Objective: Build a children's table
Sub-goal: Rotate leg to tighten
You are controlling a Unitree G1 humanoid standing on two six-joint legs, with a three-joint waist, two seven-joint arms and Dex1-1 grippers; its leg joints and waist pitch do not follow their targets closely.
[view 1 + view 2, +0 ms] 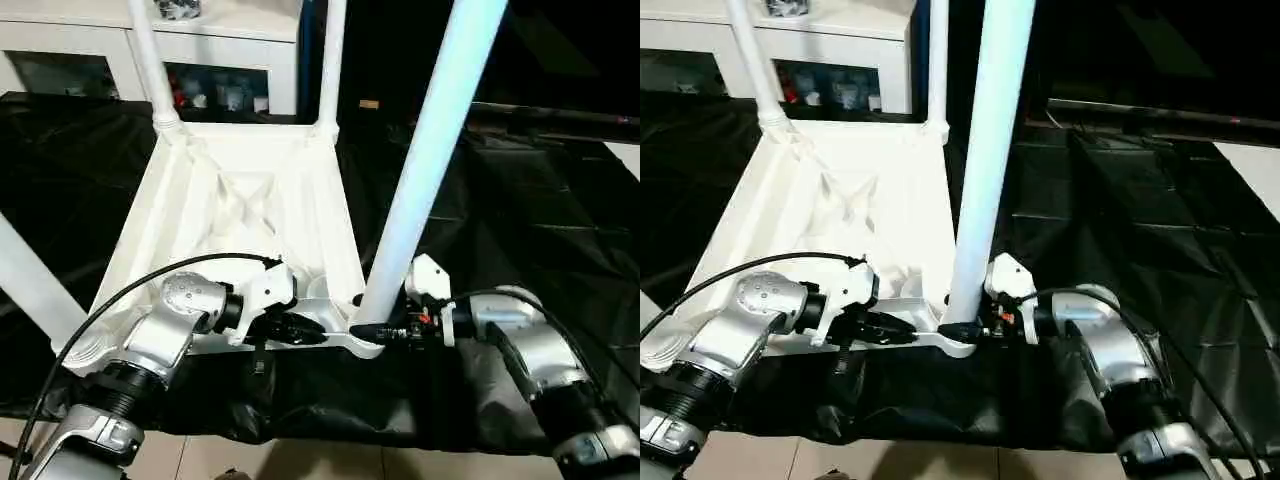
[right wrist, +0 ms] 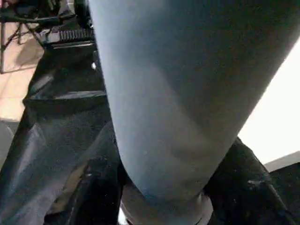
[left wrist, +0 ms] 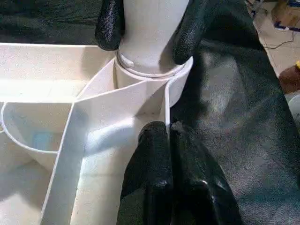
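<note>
Seating the near-right leg (image 1: 425, 170) in its corner socket (image 3: 150, 75) of the upturned tabletop (image 1: 250, 210) on the black-covered surface (image 1: 540, 200). Right hand (image 1: 385, 330) clamps the leg's flared base; left hand (image 3: 168, 136), closed, pinches the rim wall. Judgement: keep the leg vertical, push straight down. No readable labels.

**Non-task items in view**

Black plastic sheet (image 1: 520, 230) covers the work surface, wrinkled and glossy, spreading from 9 through 3 o'clock and hanging over the near edge at 6. White cabinet (image 1: 215, 35) with glass doors stands at 11 o'clock behind the sheet; small items sit blurred behind the glass (image 1: 215, 92). Tiled floor (image 1: 300, 462) at 6 o'clock. Dark rail (image 1: 1160, 118) runs along the sheet's far edge at 1 to 2 o'clock.
</note>
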